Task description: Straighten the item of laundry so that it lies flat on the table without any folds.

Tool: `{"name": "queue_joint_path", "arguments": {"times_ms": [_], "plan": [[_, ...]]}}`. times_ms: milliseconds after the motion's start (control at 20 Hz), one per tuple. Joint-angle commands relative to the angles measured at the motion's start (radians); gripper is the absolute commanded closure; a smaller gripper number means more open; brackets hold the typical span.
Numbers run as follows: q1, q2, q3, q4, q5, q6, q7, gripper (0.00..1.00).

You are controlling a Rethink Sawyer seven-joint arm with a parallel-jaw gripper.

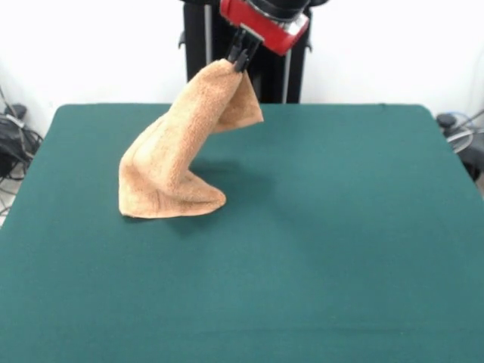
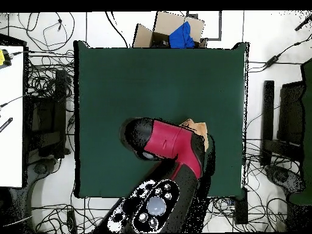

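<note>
The item of laundry (image 1: 170, 162) is an orange-tan terry towel, lifted by one end and draped in folds. Its lower end rests bunched on the green table (image 1: 325, 249) left of centre, and a loose corner hangs behind the raised part. My gripper (image 1: 240, 56) is high over the table's far side, shut on the towel's top end. From overhead, the red and black arm (image 2: 173, 143) hides most of the towel (image 2: 198, 130); only a small tan piece shows beside it, and the gripper is hidden under the arm.
A cardboard box (image 2: 167, 27) with a blue thing inside sits on the floor beyond one table edge. Cables and dark equipment (image 2: 46, 116) lie on the floor around the table. A white bench (image 2: 11, 116) stands to one side.
</note>
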Motion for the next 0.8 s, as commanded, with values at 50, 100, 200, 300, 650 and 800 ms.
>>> {"name": "queue_joint_path", "arguments": {"times_ms": [50,100,200,300,650,800], "plan": [[0.050,-0.019,-0.045,-0.037,0.020,0.147,0.324,1.00],[0.056,-0.026,-0.055,-0.043,0.020,0.169,0.325,1.00],[0.066,-0.042,-0.073,-0.058,0.018,0.218,0.320,1.00],[0.069,-0.061,-0.086,-0.076,0.017,0.271,0.307,1.00],[0.068,-0.111,-0.110,-0.166,0.015,0.488,0.273,1.00],[0.057,-0.121,-0.106,-0.194,0.014,0.542,0.262,1.00]]}}
